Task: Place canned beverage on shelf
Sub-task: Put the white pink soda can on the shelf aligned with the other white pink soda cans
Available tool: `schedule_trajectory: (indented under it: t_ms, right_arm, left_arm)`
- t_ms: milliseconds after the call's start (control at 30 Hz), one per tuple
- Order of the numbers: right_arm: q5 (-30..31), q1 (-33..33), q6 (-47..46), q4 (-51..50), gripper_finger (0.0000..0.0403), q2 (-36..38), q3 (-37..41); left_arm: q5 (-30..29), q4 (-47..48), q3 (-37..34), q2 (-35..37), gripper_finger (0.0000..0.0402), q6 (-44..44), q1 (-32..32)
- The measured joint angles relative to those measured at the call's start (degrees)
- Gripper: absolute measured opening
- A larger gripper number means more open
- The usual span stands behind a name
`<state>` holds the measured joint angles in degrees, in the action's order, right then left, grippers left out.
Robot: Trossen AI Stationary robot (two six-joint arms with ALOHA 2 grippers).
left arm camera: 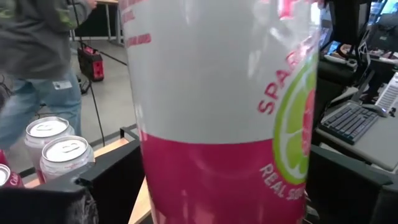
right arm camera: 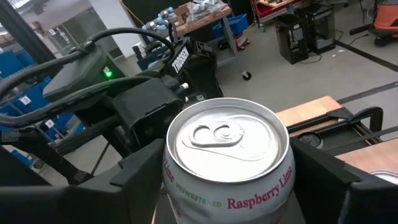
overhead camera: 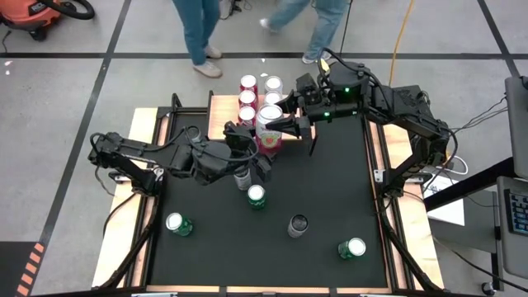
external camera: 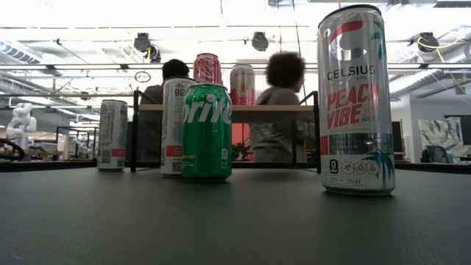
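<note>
- Pink can (overhead camera: 269,128) upright between right gripper (overhead camera: 285,122) fingers, which clasp it; shelf (overhead camera: 224,106) just beside (five cans there already).
- Left gripper (overhead camera: 247,144) jaws spread, released, nearer side.

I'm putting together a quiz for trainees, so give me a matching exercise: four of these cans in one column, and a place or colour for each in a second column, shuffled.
Things:
1. raspberry can
2. Sprite can
3. red cans
4. Celsius can

Place or colour:
A. standing on the shelf
B. green, on the mat
C. between the fingers of the right gripper
D. silver, largest in the low view

Pairs: 1-C, 2-B, 3-A, 4-D
</note>
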<state>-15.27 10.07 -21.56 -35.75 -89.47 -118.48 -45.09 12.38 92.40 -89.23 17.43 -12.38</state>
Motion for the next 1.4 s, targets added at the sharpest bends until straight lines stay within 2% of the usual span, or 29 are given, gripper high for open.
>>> schedule_trajectory:
  t_ms: [400, 767, 1100, 1400]
  right_arm:
    - [0.0, 1.2, 0.7, -1.2, 0.027, 1.6, 0.0]
    - [-0.5, 2.0, 3.6, -7.6, 0.027, 5.3, 0.0]
    - [0.0, 1.9, 7.3, -14.9, 0.027, 9.4, 0.0]
    - [0.1, 1.9, 9.4, -15.1, 0.027, 9.7, 0.0]
  left_arm:
    - [-1.8, 2.5, 0.0, 3.6, 0.0396, -0.3, -0.1]
    - [-3.0, 9.2, 0.0, 8.3, 0.0396, 1.9, -0.6]
    - [-2.9, 11.1, 0.0, 10.3, 0.0396, 3.4, -3.2]
    - [-3.0, 11.2, 0.0, 11.5, 0.0396, 4.8, -6.0]
